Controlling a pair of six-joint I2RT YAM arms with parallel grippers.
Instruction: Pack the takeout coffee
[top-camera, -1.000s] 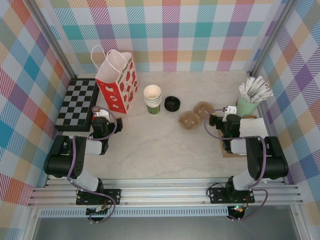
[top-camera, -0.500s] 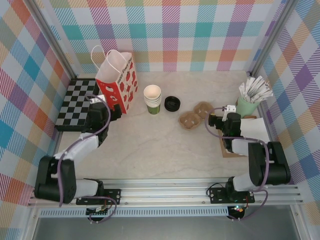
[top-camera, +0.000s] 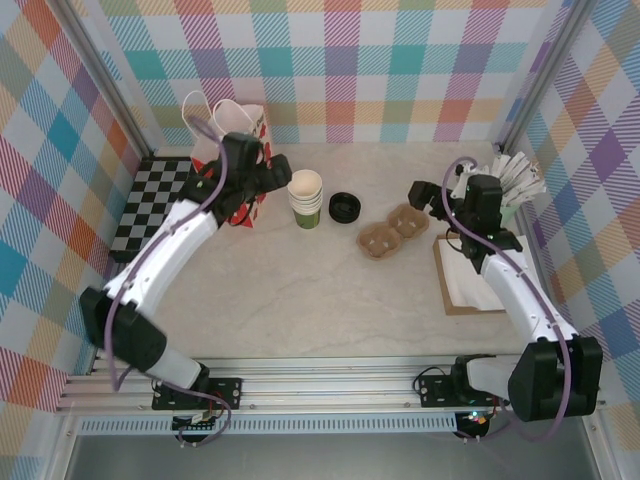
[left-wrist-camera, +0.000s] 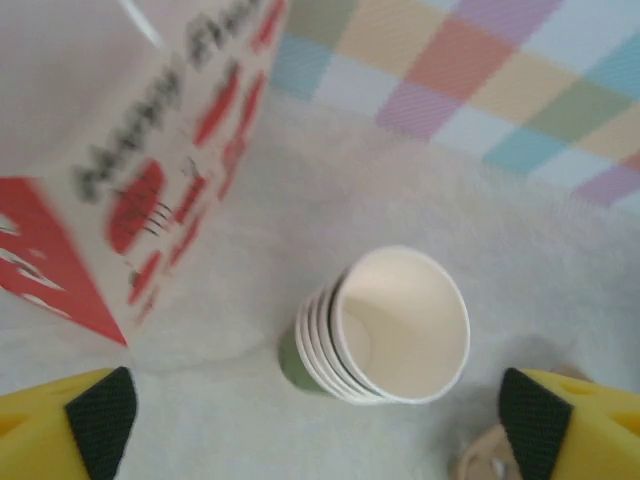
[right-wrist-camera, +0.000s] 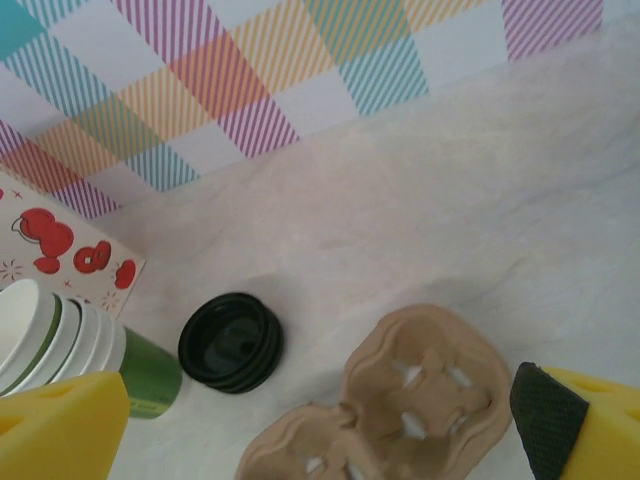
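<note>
The overhead camera shows me the left arm (top-camera: 170, 250) stretched out to the bag (top-camera: 220, 128) at the back left. The left claw (top-camera: 265, 176) is just beside the cup stack (top-camera: 305, 197). A black lid (top-camera: 344, 207) lies right of the cup stack, then a pulp carrier (top-camera: 393, 230). My right claw (top-camera: 421, 194) hangs near the carrier's right end. A chessboard (top-camera: 155, 205) sits at the left edge of the counter (top-camera: 320, 300).

On the left wrist camera the left claw (left-wrist-camera: 320, 425) stands wide open and empty. The cup stack (left-wrist-camera: 385, 330) is below it, between the fingertips (left-wrist-camera: 100, 420), with the bag (left-wrist-camera: 150, 150) to the left.

On the right wrist camera the right claw (right-wrist-camera: 315, 430) is spread wide, holding nothing, above the carrier (right-wrist-camera: 400, 400). The lid (right-wrist-camera: 231, 342) and cup stack (right-wrist-camera: 60, 340) lie to the left. Where the coffee is I cannot tell.
</note>
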